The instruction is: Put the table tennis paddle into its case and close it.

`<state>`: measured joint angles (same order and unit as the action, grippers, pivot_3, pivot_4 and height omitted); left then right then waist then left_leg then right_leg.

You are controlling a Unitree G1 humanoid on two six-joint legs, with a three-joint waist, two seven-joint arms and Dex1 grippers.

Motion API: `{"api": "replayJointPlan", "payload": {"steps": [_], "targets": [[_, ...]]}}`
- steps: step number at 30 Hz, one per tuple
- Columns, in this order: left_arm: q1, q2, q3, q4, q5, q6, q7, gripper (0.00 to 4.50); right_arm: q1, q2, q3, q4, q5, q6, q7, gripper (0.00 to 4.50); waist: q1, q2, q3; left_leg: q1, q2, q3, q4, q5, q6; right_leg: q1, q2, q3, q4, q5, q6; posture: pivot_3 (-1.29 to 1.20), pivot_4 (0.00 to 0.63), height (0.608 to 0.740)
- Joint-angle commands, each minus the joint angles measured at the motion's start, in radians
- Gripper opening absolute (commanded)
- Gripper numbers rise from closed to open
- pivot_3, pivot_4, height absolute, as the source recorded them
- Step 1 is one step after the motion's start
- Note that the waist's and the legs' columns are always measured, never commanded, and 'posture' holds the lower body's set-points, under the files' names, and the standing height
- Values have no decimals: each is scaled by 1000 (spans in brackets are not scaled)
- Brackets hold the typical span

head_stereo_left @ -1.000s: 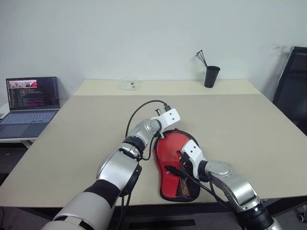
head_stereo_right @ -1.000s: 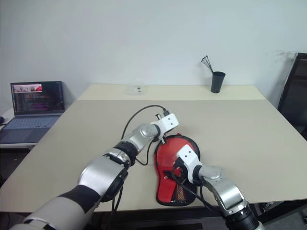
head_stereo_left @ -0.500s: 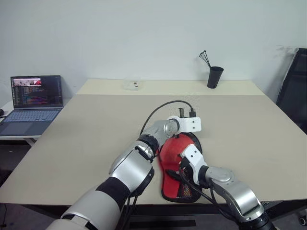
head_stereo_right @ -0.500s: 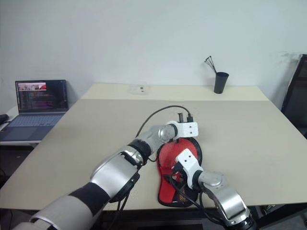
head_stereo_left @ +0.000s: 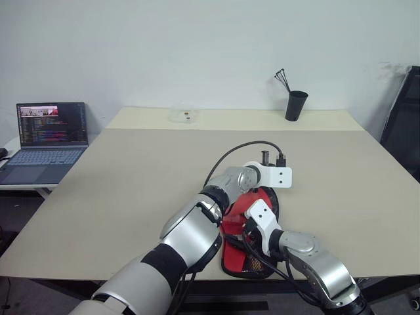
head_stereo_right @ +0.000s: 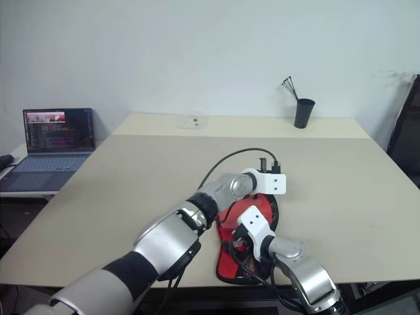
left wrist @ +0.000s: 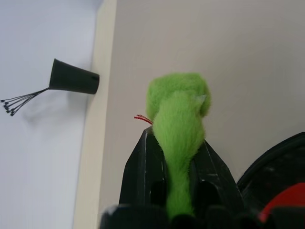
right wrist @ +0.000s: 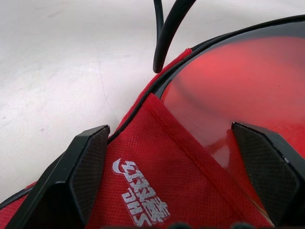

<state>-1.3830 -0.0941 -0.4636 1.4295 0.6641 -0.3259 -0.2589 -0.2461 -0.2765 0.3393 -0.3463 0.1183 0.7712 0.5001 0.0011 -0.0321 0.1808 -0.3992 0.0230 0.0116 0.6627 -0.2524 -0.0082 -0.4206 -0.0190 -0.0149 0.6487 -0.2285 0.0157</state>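
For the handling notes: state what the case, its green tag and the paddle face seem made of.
Case: woven red fabric, matte; visible weave, printed white logo.
Green tag: fuzzy, probably felt or yarn; fluffy fibres, pinched between the left gripper's fingers.
Paddle face: smooth red rubber, apparently; glossy sheen.

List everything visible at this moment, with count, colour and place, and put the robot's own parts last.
Beige rectangular table: one, fills the middle of the scene.
Paddle-shaped red and black fabric case: one, on the table's near edge, not yet zipped shut.
Round red-rubber table tennis paddle: one, lying in the open case.
Fuzzy green zipper tag: one, pinched in the left hand.
Black cup holding thin black sticks: one, far right of the table.
Small clear plastic box: one, far edge of the table.
Open laptop: one, on a side desk to the left.
Black chair: one, right edge.
Left hand: black fingers, shut on the tag.
Right hand: black fingers, open, over the case.
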Motion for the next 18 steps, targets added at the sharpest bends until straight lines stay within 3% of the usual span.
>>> {"api": "replayJointPlan", "payload": {"steps": [1,10,18], "targets": [[-27,-35,44,-46,-58,-50,-70,1151,53,-3,62,103,2,66,10,4500,0,0,0,0,0,0,0,0,0,0,0,0,0,0,0,0,150,740],[-21,-14,89,-59,-112,-109,-123,4395,23,-2,67,151,-13,30,24,4500,-6,0,-12,3,1,1,0,0,0,1,1,1,1,0,0,0,150,740],[-18,75,233,-82,-259,-111,-205,4456,0,-10,40,151,5,23,60,4500,-11,0,-13,7,2,1,0,0,0,4,2,1,2,0,0,0,150,740]]}}
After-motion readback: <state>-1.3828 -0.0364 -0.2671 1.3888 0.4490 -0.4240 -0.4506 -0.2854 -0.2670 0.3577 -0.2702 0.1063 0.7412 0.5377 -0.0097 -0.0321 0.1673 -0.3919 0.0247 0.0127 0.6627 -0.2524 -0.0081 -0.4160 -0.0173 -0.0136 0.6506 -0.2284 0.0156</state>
